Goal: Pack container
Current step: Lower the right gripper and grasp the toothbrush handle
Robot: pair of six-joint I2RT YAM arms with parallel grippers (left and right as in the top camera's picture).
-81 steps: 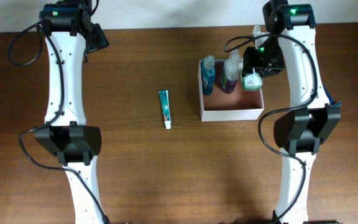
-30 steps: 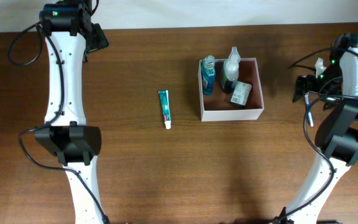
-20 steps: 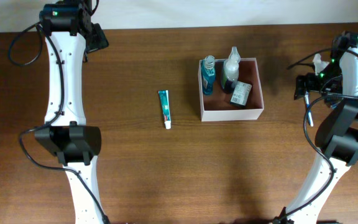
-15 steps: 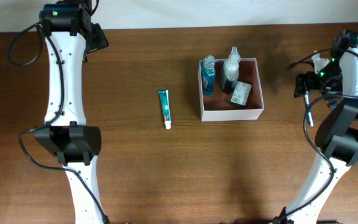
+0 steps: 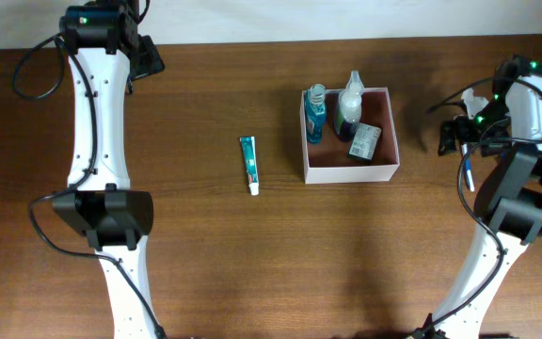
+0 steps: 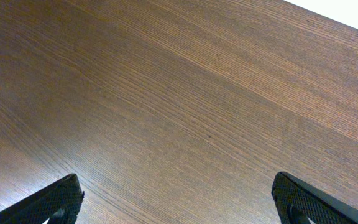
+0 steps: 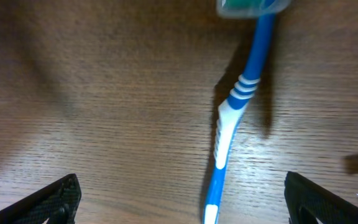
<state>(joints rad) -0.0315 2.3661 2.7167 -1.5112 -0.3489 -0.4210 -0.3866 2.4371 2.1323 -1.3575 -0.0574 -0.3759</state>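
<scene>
Packet (image 5: 365, 141) in container (image 5: 351, 174); toothpaste tube (image 5: 248, 162) left.

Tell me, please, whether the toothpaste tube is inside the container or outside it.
Outside. The toothpaste tube lies flat on the wooden table, well left of the container and not touching it.

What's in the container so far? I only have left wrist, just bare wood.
Observer: Overhead shows the container holding a teal bottle, a clear bottle and a small packet.
Operator: Anything outside it?
Observer: A toothpaste tube lies on the table, to the left of the container in the overhead view and apart from it.
Operator: Right arm?
Observer: Its wrist view shows a blue-and-white toothbrush lying flat on the wood below the right gripper, which is open and not touching it.
</scene>
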